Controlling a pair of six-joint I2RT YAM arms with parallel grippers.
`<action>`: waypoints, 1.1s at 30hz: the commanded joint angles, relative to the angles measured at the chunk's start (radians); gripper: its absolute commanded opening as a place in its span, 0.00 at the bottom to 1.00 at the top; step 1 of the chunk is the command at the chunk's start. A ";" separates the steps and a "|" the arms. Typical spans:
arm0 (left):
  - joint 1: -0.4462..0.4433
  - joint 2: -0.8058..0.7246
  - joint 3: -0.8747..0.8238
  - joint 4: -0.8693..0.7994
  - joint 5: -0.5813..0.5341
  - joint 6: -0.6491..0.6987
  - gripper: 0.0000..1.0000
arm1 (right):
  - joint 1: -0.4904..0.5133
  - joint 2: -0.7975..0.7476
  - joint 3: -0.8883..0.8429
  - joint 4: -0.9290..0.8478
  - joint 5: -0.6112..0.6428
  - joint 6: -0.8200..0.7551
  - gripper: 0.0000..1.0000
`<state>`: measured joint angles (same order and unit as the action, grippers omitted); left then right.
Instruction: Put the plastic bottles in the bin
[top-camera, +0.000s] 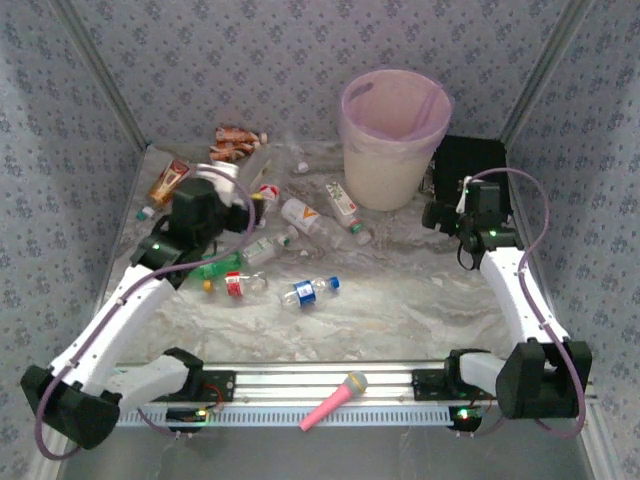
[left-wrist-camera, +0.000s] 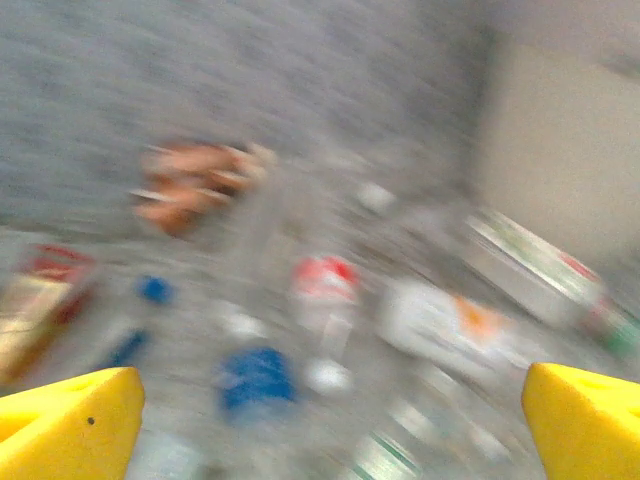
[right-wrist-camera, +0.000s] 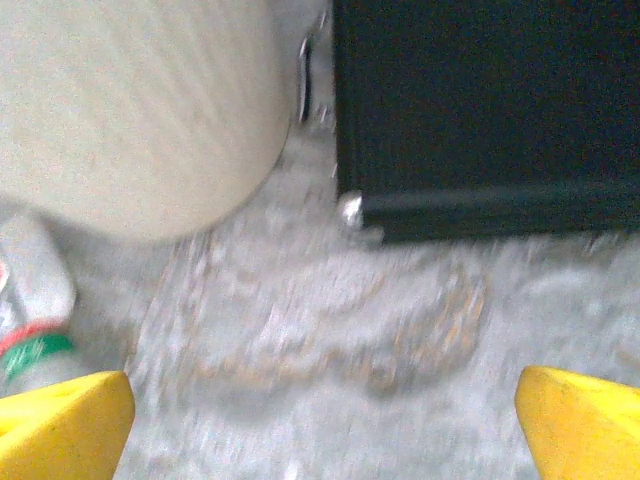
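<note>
Several plastic bottles lie scattered on the marbled table left of centre: a blue-labelled one (top-camera: 310, 290), a red-labelled one (top-camera: 238, 284), a green one (top-camera: 215, 268) and a white one with an orange mark (top-camera: 305, 218). The bin (top-camera: 390, 140) stands at the back, cream with a pink liner. My left gripper (top-camera: 225, 195) hovers over the bottle cluster. Its wrist view is motion-blurred, the left gripper (left-wrist-camera: 332, 405) open above a blue-capped bottle (left-wrist-camera: 255, 378) and the white bottle (left-wrist-camera: 440, 325). My right gripper (right-wrist-camera: 324, 400) is open over bare table, the bin's wall (right-wrist-camera: 140, 110) just ahead on its left.
A black box (right-wrist-camera: 480, 100) sits right of the bin, close ahead of the right gripper (top-camera: 455, 210). A green-capped bottle (right-wrist-camera: 30, 345) lies by the bin's foot. A pink toy microphone (top-camera: 335, 400) rests on the front rail. Patterned walls close in the table.
</note>
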<state>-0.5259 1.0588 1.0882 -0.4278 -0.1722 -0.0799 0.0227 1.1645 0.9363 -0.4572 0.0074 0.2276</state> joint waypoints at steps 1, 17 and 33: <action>-0.159 0.086 0.035 -0.380 0.162 -0.031 0.95 | 0.025 -0.027 0.050 -0.298 -0.119 0.042 1.00; -0.346 0.412 -0.083 -0.234 0.263 -0.047 1.00 | 0.058 -0.125 0.175 -0.399 -0.341 0.065 0.99; -0.333 0.610 -0.084 -0.132 0.256 -0.106 0.67 | 0.092 -0.124 0.144 -0.333 -0.495 0.134 0.98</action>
<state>-0.8631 1.6600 0.9955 -0.5900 0.0799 -0.1699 0.0929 1.0409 1.0908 -0.8192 -0.4248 0.3202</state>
